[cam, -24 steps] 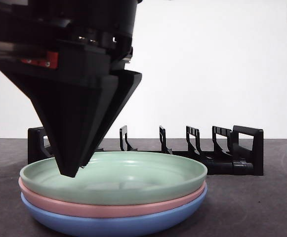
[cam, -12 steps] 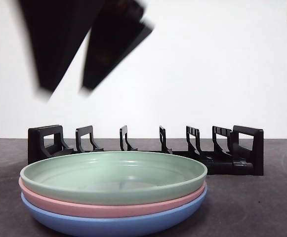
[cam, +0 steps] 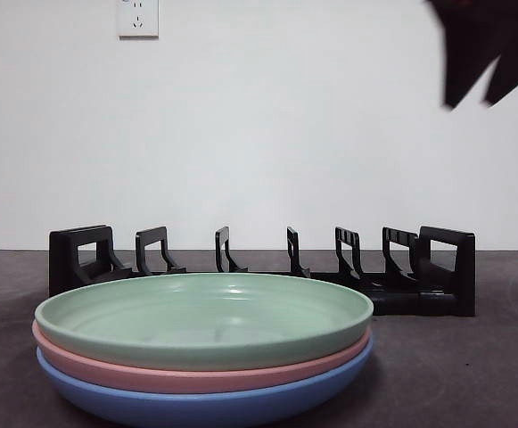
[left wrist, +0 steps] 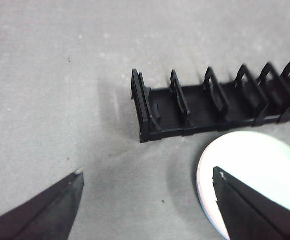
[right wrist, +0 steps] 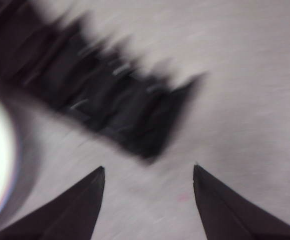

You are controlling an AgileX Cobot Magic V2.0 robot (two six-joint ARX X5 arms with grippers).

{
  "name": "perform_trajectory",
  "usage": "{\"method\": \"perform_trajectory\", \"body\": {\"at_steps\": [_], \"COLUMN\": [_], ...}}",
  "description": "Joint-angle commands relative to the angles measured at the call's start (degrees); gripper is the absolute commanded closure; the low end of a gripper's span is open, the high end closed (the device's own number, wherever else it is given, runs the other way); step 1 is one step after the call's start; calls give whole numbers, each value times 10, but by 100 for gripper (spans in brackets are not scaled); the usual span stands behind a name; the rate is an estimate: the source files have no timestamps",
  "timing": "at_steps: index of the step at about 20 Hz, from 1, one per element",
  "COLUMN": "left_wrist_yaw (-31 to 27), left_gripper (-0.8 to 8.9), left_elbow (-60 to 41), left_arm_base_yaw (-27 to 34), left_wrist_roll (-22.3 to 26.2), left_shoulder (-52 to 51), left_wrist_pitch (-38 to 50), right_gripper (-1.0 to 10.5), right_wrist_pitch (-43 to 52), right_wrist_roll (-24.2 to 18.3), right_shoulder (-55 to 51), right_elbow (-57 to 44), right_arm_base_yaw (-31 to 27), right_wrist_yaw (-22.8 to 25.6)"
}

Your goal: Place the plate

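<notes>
Lab bench: white wall, socket, dark tabletop.

A dark grey table with a matte, faintly mottled top fills the lower part of the front view. Behind the table rises a plain white wall, meeting the table's far edge in a straight level line. High on that wall, above the table's left part, sits 1 white wall socket, cut off by the picture's top edge. In the left wrist view the table looks pale grey and carries 3 tiny dark specks, well apart from each other.
</notes>
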Motion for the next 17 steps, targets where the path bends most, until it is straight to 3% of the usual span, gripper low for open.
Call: {"method": "perform_trajectory", "body": {"at_steps": [1,6,7,8,10,17], "left_wrist_yaw": [-6,-5,-5,-5,-5,-5], "left_gripper": [406,431,597,811,806,806], "left_elbow": [10,10,10,10,10,10], "left_arm_base_yaw": [-2,-2,-2,-2,-2,-2], "left_wrist_roll": [43,67,67,70,90,90], "left_shoulder": [32,65,67,67,67,59], "left_wrist_pitch": [25,39,39,37,56,56], "right_gripper": [665,699,904,920,925,925], "right_wrist_pitch": [19,12,18,25,40,48], "right_wrist_roll": [-17,-12,-12,-14,-8,-8], "right_shoulder": [-19,-45,-45,-45,-45,-46], "right_elbow": [6,6,6,7,7,7], "right_arm_base_yaw": [-59,-96,-95,-95,-94,-94], "right_wrist_yaw": [-35,-40,-42,-43,-56,-60]}}
